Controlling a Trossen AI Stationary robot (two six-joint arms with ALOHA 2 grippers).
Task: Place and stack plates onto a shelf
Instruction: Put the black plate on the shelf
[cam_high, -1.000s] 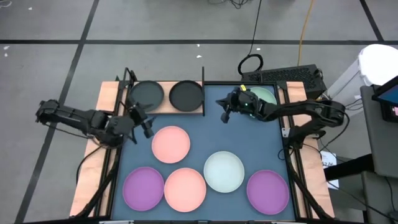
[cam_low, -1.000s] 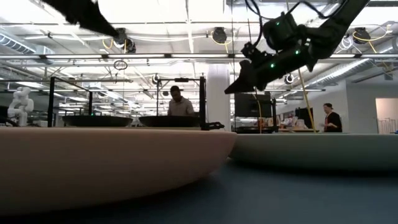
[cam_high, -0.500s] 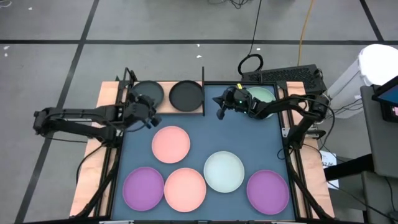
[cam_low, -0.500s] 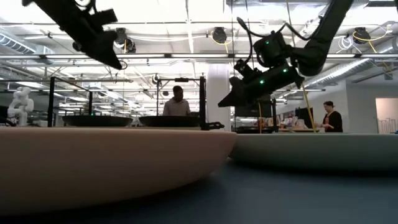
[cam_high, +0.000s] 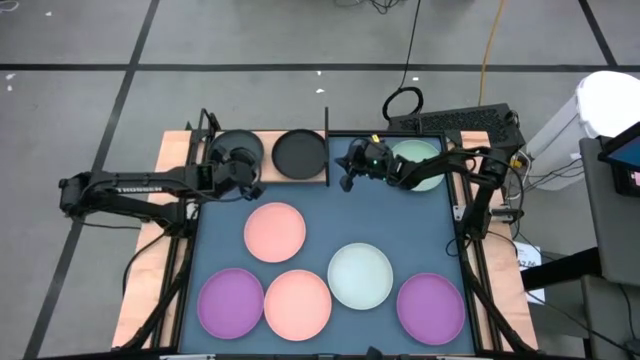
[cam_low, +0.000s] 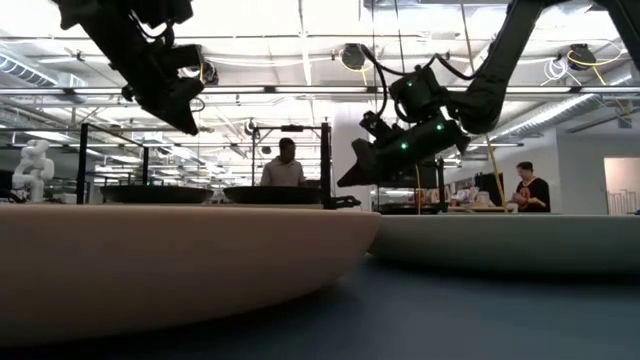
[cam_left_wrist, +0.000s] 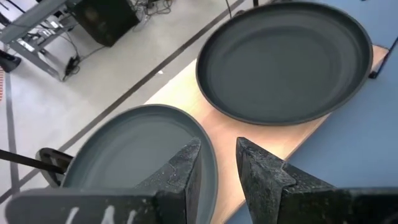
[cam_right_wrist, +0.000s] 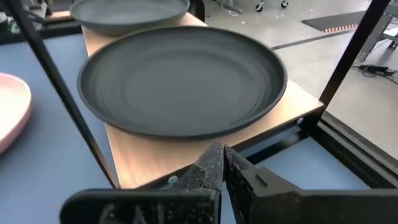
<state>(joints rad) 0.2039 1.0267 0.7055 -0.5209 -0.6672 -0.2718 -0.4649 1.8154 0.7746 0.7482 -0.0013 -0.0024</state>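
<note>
Two black plates, left (cam_high: 237, 150) and right (cam_high: 300, 153), rest flat side by side on the wooden shelf (cam_high: 265, 173) at the table's far left. My left gripper (cam_high: 250, 188) hovers above the near rim of the left black plate (cam_left_wrist: 130, 146), open by a narrow gap with nothing in it. My right gripper (cam_high: 345, 183) is shut and hangs in the air just right of the shelf, pointing at the right black plate (cam_right_wrist: 183, 78). A pale green plate (cam_high: 425, 165) lies under the right arm. Two pink (cam_high: 275, 231), two purple (cam_high: 231, 303) and a pale blue-white plate (cam_high: 360, 275) lie on the mat.
The shelf's thin black posts (cam_high: 327, 145) stand at its corners; one (cam_right_wrist: 53, 81) crosses the right wrist view in front of the plates. The blue-grey mat (cam_high: 400, 225) has bare room in its middle. A keyboard (cam_high: 465, 122) lies at the far right. People (cam_low: 288, 165) stand in the room behind.
My left gripper has swung toward the table's far edge, sinking to the left black plate, and its fingers have drawn closer together. My right gripper, staying shut, has gone down and left toward the shelf. No plate has moved.
</note>
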